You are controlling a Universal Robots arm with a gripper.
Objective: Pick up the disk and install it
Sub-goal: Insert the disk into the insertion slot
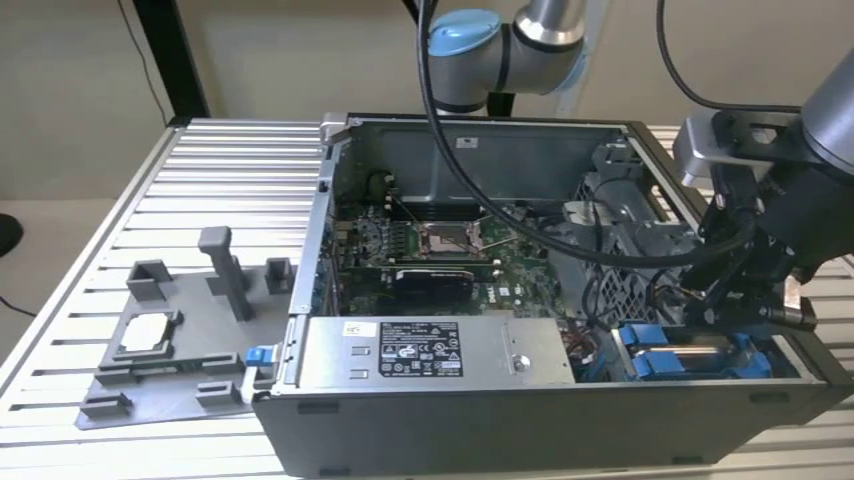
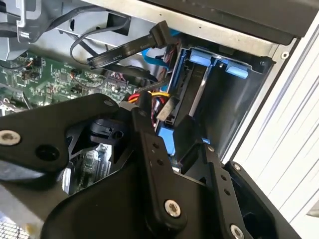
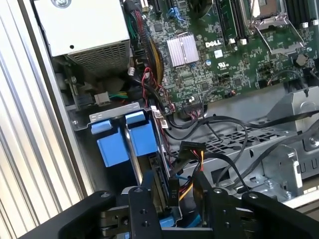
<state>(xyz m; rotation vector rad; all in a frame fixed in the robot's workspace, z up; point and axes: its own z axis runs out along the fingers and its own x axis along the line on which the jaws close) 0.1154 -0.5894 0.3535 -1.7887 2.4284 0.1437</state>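
Saw the black gripper (image 2: 167, 130) close over the drive bay (image 2: 249, 99). Found the disk (image 2: 198, 92) standing on edge inside, blue bracket tabs (image 2: 204, 56) at its far end. Noted red and yellow wires (image 2: 155, 95) just beside it, a flat black cable (image 2: 124, 50) near, green motherboard (image 2: 40, 74) and ribbed table (image 2: 294, 129) flanking the bay.

- One robot arm (image 1: 514, 45) and one hand (image 3: 174, 196), seen in the first wrist view.
- One open computer case (image 1: 534, 420) on one ribbed desk (image 1: 200, 190).
- One disk (image 1: 697, 357), at the exterior view's lower right.
- Two blue tabs (image 3: 107, 127), side by side in the first wrist view.
- One grey labelled box (image 1: 420, 350).
- One motherboard (image 1: 514, 290) with one processor socket (image 1: 443, 238) and one finned heatsink (image 3: 182, 50).
- One grey fixture (image 1: 174, 395), at the exterior view's left, bearing one square chip (image 1: 147, 335).
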